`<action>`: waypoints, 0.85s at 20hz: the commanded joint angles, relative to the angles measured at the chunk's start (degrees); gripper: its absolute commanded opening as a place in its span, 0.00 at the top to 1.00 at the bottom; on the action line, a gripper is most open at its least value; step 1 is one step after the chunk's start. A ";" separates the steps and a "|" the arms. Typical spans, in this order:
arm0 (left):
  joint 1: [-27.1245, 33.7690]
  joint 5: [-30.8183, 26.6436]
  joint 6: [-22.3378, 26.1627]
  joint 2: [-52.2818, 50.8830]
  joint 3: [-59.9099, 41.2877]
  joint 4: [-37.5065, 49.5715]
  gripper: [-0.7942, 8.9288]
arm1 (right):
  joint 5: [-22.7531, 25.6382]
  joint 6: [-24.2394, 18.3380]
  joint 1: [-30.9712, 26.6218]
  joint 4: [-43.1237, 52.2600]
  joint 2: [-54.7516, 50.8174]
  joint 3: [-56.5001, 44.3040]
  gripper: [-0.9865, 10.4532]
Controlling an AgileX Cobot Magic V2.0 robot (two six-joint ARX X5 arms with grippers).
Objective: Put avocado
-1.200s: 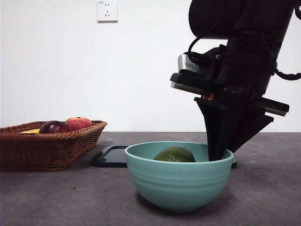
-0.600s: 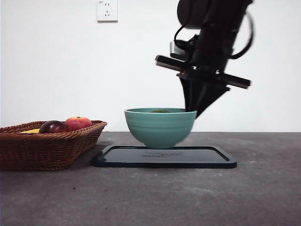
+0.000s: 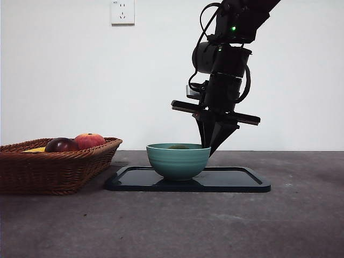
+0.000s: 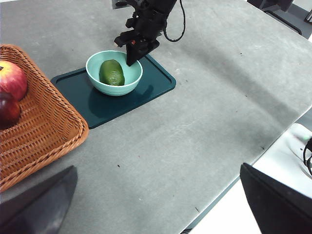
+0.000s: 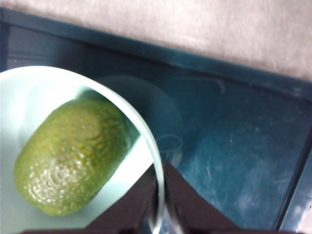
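Observation:
The dark green avocado [image 5: 70, 156] lies inside a teal bowl [image 3: 177, 161], and only its top [image 3: 178, 146] peeks over the rim in the front view. The bowl stands on a dark tray [image 3: 236, 180]. My right gripper [image 5: 161, 170] is shut on the bowl's rim, one jaw inside and one outside, coming down from above [image 3: 207, 149]. The left wrist view shows avocado [image 4: 111, 72], bowl [image 4: 89, 66], tray [image 4: 146, 90] and right gripper [image 4: 130, 61] far off. My left gripper [image 4: 157, 168] hangs open, well away from the tray.
A wicker basket [image 3: 54, 166] stands left of the tray with a dark maroon fruit [image 3: 61, 145] and a red-orange fruit [image 3: 90, 141] in it. The basket [image 4: 44, 131] also shows in the left wrist view. The table's edge [image 4: 229, 190] runs far below my left gripper.
The bowl with the avocado was carried away from the front camera, lifted, then lowered onto the dark tray. My right gripper stayed shut on its rim throughout.

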 commanded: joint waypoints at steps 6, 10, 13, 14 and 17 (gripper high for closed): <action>-0.37 -0.28 0.26 0.20 0.59 0.57 0.37 | 4.37 -1.75 -0.09 -6.97 -1.18 6.82 0.51; -0.37 -0.28 0.26 0.20 0.59 0.59 0.37 | 9.97 -4.72 1.38 -17.53 -9.79 11.28 0.44; -0.37 -0.28 0.26 0.20 0.61 0.57 0.37 | 17.11 -6.29 3.61 -25.70 -17.42 11.23 0.43; -0.37 -0.28 0.26 0.20 0.59 0.57 0.37 | 17.70 -6.29 4.26 -27.04 -19.78 11.15 0.43; -0.37 -0.28 0.26 0.20 0.59 0.57 0.37 | 18.51 -6.29 6.54 -29.38 -25.92 10.21 0.43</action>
